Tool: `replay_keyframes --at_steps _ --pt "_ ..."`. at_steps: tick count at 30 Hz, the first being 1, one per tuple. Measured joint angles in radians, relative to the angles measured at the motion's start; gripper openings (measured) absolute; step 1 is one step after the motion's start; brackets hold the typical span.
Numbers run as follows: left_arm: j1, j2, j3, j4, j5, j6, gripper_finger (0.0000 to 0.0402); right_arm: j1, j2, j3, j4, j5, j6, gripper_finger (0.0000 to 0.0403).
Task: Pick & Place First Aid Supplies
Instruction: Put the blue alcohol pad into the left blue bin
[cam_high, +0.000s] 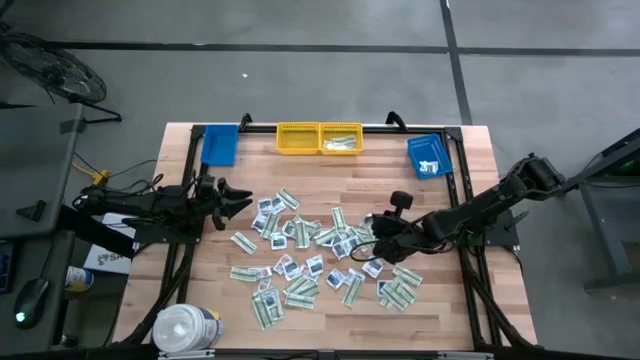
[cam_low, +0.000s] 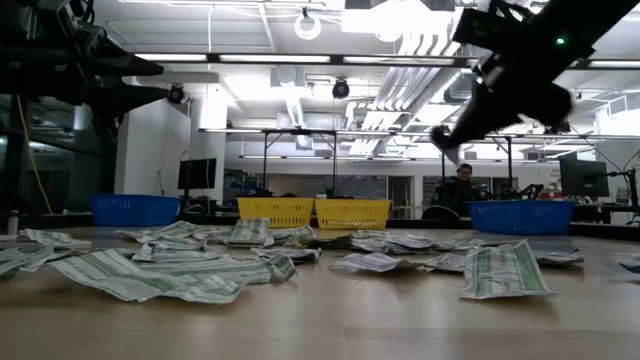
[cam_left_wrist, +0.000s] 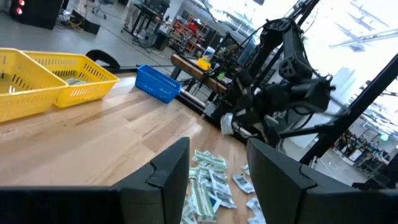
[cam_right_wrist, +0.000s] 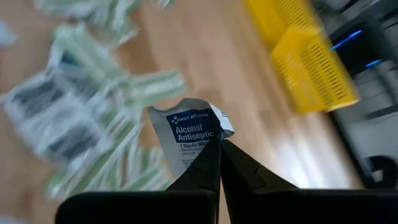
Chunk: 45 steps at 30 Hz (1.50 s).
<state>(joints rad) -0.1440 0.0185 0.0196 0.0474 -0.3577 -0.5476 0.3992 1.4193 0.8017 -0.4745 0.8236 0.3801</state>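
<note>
From above: the first aid supplies (cam_high: 320, 260) are scattered all over the middle of the wooden surface (cam_high: 330, 170), with two yellow bins (cam_high: 319, 139) at the far edge and a blue bin (cam_high: 430, 157) on the right. The right gripper (cam_high: 372, 232) reaches in high over the right side of the pile, arm stretched long from the right edge. The left gripper (cam_high: 243, 197) hangs just off the pile's left side, arm roughly level, waiting.

Low view: packets lie flat, a few curled at the edges, so they look feather-light and floppy. The dark arms sit above the surface.

Left wrist view: its jaws stand apart with nothing between them, packets below, right arm (cam_left_wrist: 280, 93) beyond.

Right wrist view: jaws pinched tight on the lower edge of one alcohol antiseptic packet (cam_right_wrist: 189, 134), lifted clear of the pile and a bit crumpled. I'd say thin paper like this bends easily and could slip, so an edge pinch is the way to go.
</note>
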Motion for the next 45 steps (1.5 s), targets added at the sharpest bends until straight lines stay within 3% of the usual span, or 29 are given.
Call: replay_keyframes --at_steps 5,8,13,20,26,33,40,45 --pt "0.000 0.000 0.000 -0.008 0.025 -0.006 0.0161 -0.001 0.000 0.000 0.166 0.142 -0.118 0.0000" --pt "0.000 0.001 0.000 0.010 -0.033 0.097 0.0161 -0.009 0.000 0.001 0.314 0.177 -0.197 0.0000" --pt "0.000 0.017 0.000 0.128 -0.010 0.271 0.0161 -0.059 0.006 0.001 0.528 0.153 -0.272 0.0000" --pt "0.001 0.133 0.004 0.288 0.000 0.450 0.0161 -0.179 0.118 0.002 0.943 0.011 -0.455 0.0000" --pt "0.000 0.325 0.080 0.378 -0.028 0.556 0.0161 -0.253 0.232 0.002 1.365 -0.056 -0.610 0.0000" --pt "0.001 0.618 0.172 0.556 -0.112 0.694 0.0161 -0.305 0.324 0.005 1.636 -0.103 -0.625 0.0000" --pt "0.001 0.923 0.321 0.673 -0.163 0.802 0.0161 -0.316 0.387 0.095 1.654 -0.139 -0.644 0.0000" --pt "0.001 1.097 0.434 0.692 -0.280 0.878 0.0161 -0.305 0.395 0.138 1.641 -0.097 -0.687 0.0000"
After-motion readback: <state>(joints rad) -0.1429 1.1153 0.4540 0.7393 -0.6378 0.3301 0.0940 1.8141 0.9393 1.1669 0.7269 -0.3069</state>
